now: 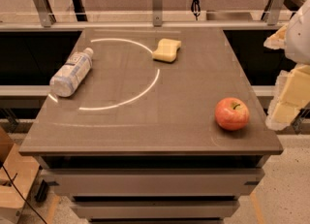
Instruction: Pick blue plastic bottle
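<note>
Jaws sit at the right frame edge, beside the desk and off its right side, partly cut off; they are spread wide. Blue plastic bottle lies on its side well left of the jaws, by the desk's left edge, nothing touching it. Apple is nearest the jaws, just left. Yellow sponge further left, toward the back.

Grey table, speckled floor, rail posts behind; pincer at right edge.
</note>
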### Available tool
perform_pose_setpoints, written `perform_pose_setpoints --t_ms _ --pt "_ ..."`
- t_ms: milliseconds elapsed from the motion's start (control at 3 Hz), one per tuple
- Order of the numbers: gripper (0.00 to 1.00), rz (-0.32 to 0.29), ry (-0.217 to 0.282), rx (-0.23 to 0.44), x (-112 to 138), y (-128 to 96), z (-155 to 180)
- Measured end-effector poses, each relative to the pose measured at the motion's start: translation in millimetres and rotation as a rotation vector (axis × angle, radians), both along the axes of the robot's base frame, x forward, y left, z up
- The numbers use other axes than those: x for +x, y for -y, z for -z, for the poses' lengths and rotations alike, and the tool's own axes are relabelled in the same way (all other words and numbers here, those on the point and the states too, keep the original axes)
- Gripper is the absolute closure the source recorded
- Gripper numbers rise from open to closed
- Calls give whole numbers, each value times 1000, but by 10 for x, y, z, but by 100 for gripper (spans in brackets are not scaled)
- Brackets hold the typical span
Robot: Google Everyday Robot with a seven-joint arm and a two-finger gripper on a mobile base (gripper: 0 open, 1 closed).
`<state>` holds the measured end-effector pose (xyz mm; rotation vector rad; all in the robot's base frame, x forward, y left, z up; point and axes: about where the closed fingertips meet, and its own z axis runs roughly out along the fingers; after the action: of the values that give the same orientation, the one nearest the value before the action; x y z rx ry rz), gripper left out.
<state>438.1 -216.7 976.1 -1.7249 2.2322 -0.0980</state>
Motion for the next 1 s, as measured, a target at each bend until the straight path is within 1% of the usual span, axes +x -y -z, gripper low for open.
perform_pose_setpoints --t_ms 333,667,1000 --pt "0 0 0 0 0 -1 0" --pt "0 -53 8 -5 57 -164 -25" --pt "0 -166 20 -19 201 -557 -24"
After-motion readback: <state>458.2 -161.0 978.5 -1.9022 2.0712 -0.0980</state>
